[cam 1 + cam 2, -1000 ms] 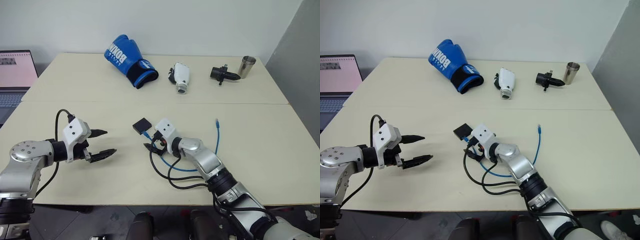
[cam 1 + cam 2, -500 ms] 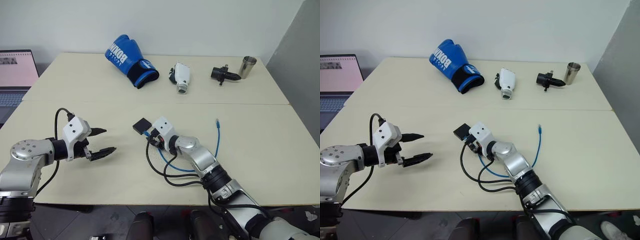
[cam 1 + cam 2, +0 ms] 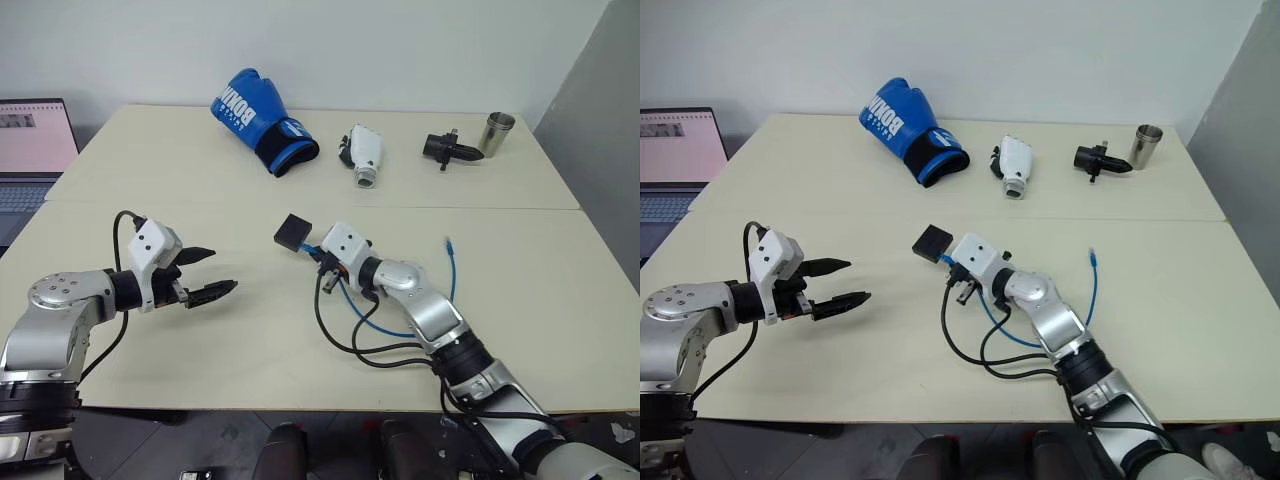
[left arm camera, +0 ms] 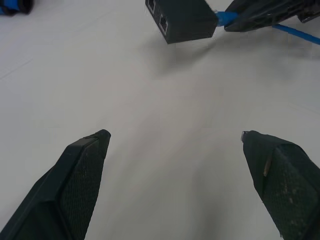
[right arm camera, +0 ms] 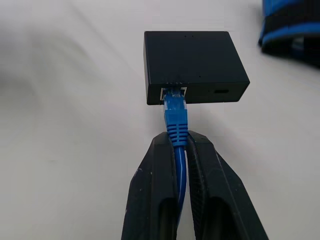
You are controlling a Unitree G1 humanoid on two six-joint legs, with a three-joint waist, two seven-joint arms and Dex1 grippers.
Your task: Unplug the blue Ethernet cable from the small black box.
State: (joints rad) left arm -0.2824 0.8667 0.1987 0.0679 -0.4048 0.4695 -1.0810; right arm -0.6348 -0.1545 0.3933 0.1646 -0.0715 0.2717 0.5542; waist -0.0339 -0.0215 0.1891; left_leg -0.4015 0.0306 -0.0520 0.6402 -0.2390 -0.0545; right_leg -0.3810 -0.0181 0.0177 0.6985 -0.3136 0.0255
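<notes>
Blue Ethernet cable (image 5: 176,122) is plugged into a port in the side of the small black box (image 5: 192,65), and the right gripper (image 5: 181,150) has its jaws clamped on the cord just behind the plug's ribbed boot. The box hangs tilted just above the pale bench (image 3: 520,300) near its middle, carried by the plug; the rest of the cord loops back over the bench to a free plug lying well to the right. The left gripper (image 3: 205,272) hovers well apart from the box, jaws wide apart and pointing toward it.

As I judge it, a straight tug from the right arm alone would only drag the box along. The left jaws should close across the box's flat faces, clear of the port side, so the right arm can pull in line with the plug. Any latch tab on the plug is too small to make out; if it catches, pulling harder risks the cord slipping through the jaws.
</notes>
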